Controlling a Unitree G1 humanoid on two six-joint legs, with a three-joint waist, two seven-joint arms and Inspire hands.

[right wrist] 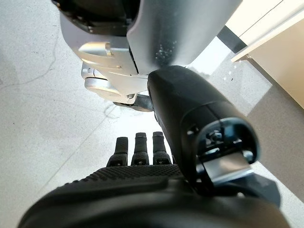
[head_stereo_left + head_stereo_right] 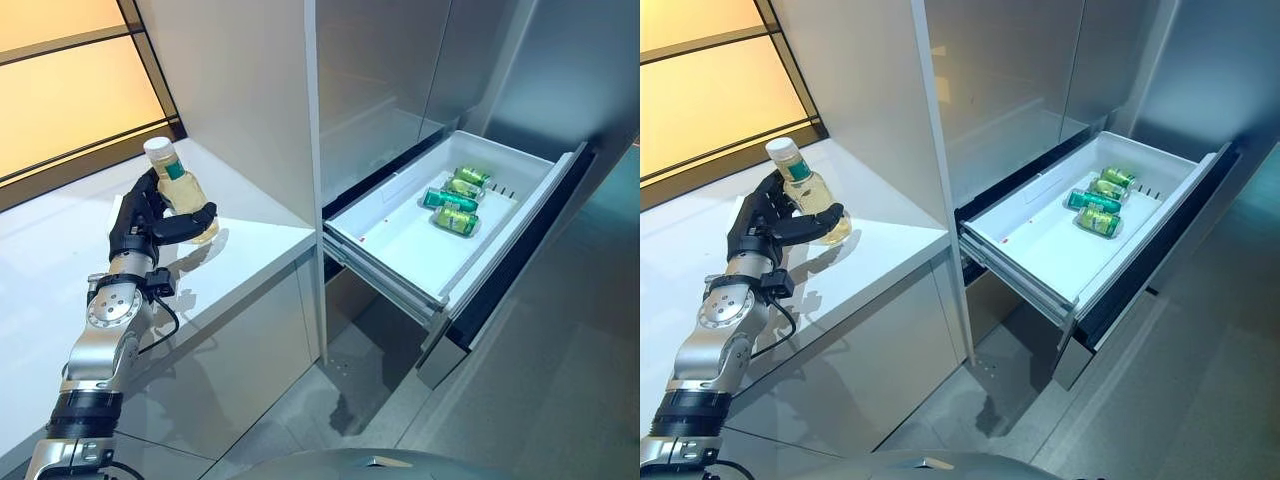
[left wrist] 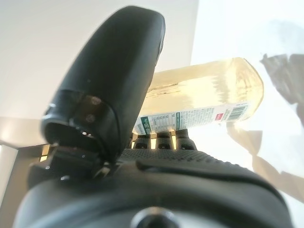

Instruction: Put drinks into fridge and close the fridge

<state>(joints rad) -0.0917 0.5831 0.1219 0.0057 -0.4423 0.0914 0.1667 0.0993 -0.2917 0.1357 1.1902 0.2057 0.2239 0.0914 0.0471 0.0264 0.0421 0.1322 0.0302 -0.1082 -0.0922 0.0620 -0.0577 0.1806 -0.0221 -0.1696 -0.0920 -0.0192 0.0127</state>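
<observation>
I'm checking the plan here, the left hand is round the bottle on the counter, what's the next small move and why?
Probably close the left hand's fingers round the bottle on the white counter. The left hand is round it but still open, and the drawer, holding green cans, has free room.

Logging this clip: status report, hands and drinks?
Left hand open round bottle at white counter. Right hand idle, empty, fingers relaxed. Fridge drawer open, green cans inside; path clear.
</observation>
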